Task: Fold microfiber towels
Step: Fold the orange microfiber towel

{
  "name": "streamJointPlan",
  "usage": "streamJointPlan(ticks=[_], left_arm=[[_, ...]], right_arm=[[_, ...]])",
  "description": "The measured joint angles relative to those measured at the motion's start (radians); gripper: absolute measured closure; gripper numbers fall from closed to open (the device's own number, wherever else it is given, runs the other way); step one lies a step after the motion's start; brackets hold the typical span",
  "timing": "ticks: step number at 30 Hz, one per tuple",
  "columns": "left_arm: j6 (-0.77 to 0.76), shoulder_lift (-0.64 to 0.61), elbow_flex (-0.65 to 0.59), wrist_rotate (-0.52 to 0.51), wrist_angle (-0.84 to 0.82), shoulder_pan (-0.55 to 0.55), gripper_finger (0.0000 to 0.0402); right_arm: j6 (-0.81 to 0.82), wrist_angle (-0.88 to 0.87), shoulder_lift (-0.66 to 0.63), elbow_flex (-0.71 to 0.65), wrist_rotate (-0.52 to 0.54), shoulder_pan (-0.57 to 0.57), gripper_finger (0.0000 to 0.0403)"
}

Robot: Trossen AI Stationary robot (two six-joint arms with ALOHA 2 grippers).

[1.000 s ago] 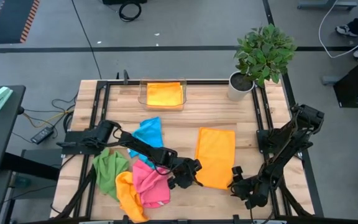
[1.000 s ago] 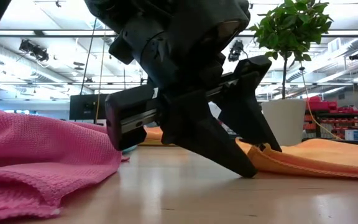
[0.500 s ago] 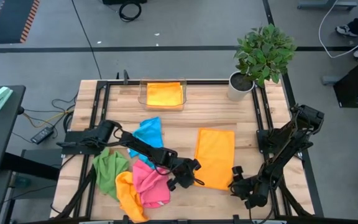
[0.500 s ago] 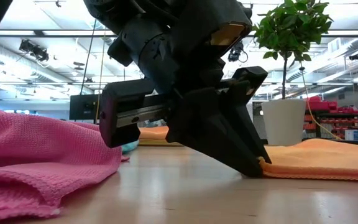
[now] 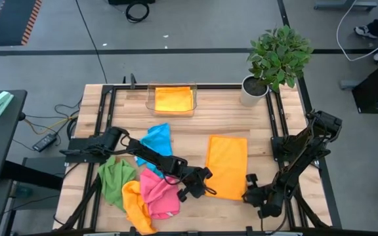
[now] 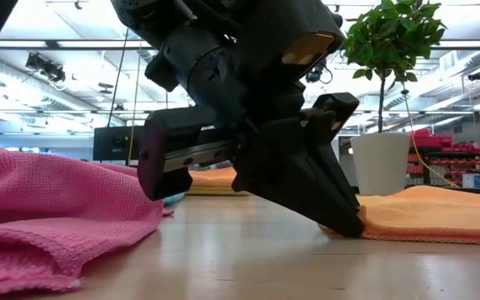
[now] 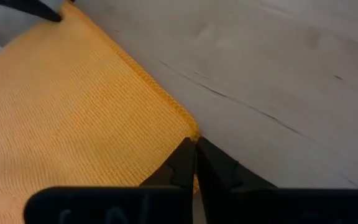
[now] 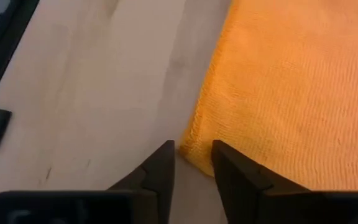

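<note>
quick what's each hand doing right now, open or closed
Left hand: closed on the near corner of the flat orange towel.
Right hand: open, fingers straddling that towel's other near corner, not yet gripping.

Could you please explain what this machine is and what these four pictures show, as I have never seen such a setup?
It is a robot with two dark arms at a wooden table. One picture looks down from above, one looks level across the tabletop, and two come from cameras on the wrists. An orange towel lies flat; blue, green, pink and orange cloths are heaped beside it. The left pincer is shut on one near corner of the orange towel. The right pincer is open around the other near corner, not yet gripping. A potted plant stands at the far corner.
</note>
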Motion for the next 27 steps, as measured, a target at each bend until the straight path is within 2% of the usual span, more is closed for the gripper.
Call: streamJointPlan(ticks=[5, 9, 12, 16, 20, 27], left_arm=[[-0.099, 0.0, -0.001, 0.0, 0.011, 0.0, 0.0394], [-0.262, 0.007, -0.004, 0.018, 0.078, 0.003, 0.0388], [-0.442, -0.004, -0.006, 0.014, 0.098, 0.006, 0.0394], [-0.708, -0.085, -0.005, 0.021, 0.098, 0.023, 0.0394], [-0.847, -0.175, -0.004, 0.036, 0.089, 0.029, 0.0396], [-1.127, -0.248, -0.003, 0.044, -0.037, 0.092, 0.0397]], right_arm=[[0.032, 0.004, 0.0, -0.013, 0.01, 0.0, 0.0353], [0.067, -0.002, -0.001, -0.009, 0.009, 0.0, 0.0389], [0.139, -0.008, -0.032, -0.003, -0.047, 0.0, 0.0398], [0.312, -0.023, -0.155, 0.0, -0.102, 0.003, 0.04], [0.471, -0.098, -0.321, 0.0, -0.093, 0.003, 0.04], [0.75, -0.385, -0.555, 0.001, 0.038, 0.028, 0.0401]])
